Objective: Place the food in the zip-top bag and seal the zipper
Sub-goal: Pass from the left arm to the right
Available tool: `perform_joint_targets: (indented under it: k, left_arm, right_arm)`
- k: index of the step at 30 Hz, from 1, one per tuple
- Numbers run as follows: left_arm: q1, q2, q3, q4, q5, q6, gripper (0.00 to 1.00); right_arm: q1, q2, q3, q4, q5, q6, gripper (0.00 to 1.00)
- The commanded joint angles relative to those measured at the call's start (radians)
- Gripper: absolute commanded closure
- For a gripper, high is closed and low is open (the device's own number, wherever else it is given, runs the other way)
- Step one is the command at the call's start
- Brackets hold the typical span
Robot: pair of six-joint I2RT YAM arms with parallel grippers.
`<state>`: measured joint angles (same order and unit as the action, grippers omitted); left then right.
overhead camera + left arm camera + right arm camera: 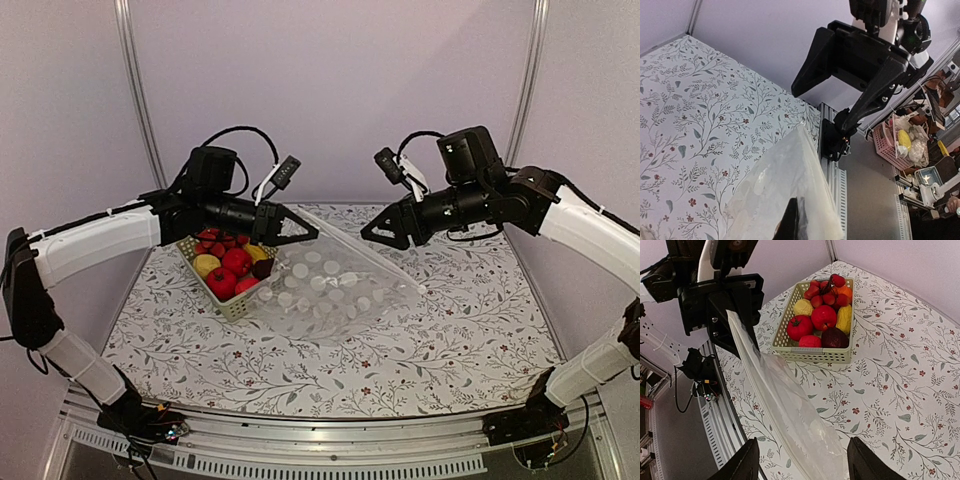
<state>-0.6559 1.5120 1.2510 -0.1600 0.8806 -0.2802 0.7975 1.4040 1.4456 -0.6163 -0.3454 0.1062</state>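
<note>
Fingers pressed tight on plastic: the left gripper (306, 230) is pinching the zip-top bag (335, 285) by one upper corner and holding that corner up off the table (460, 340). We are watching the clear, crinkly sheet stretching from that pinch and hanging over the floral tabletop in the middle, its low end in the air.

From the right wrist view, the zipper (744, 345) is showing as a whitish strip running along the bag's raised edge, away from the left jaws and down toward the camera. Whether the mouth is open or pressed closed, we cannot tell.

The right gripper (370, 237) is hovering opposite with its jaws spread well apart, and the bag's edge is passing between its two fingers (747, 462) — neither one is clamping it, and we cannot tell whether either is brushing the plastic.

The food (236, 262) is sitting in the pale green basket (238, 306) just beside the bag, on the left side of the table — red ones, yellow ones and a dark maroon one at the near end.
</note>
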Motion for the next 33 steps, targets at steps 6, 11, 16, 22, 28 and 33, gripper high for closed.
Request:
perform_joint_targets:
  k: [6, 11, 16, 22, 28, 33]
  left_arm:
    - [-0.036, 0.034, 0.047, -0.007, 0.031, 0.008, 1.00]
    - [-0.038, 0.042, 0.060, -0.007, 0.035, 0.007, 1.00]
    - [-0.039, 0.049, 0.068, -0.009, 0.037, 0.007, 1.00]
    - [-0.039, 0.056, 0.071, 0.007, 0.031, 0.002, 1.00]
    - [-0.040, 0.069, 0.089, 0.012, 0.051, -0.005, 1.00]
    - [-0.040, 0.060, 0.062, 0.045, 0.015, -0.012, 0.99]
  right_arm:
    - [0.006, 0.030, -0.009, -0.021, -0.012, -0.016, 0.48]
    - [0.009, 0.046, -0.019, -0.022, -0.025, -0.013, 0.52]
    - [0.013, 0.052, -0.026, -0.018, -0.038, -0.013, 0.53]
    - [0.017, 0.059, -0.033, -0.009, -0.058, -0.009, 0.60]
    - [0.018, 0.078, -0.050, 0.031, -0.091, 0.017, 0.85]
    - [0.018, 0.022, -0.102, 0.110, -0.076, 0.071, 1.00]
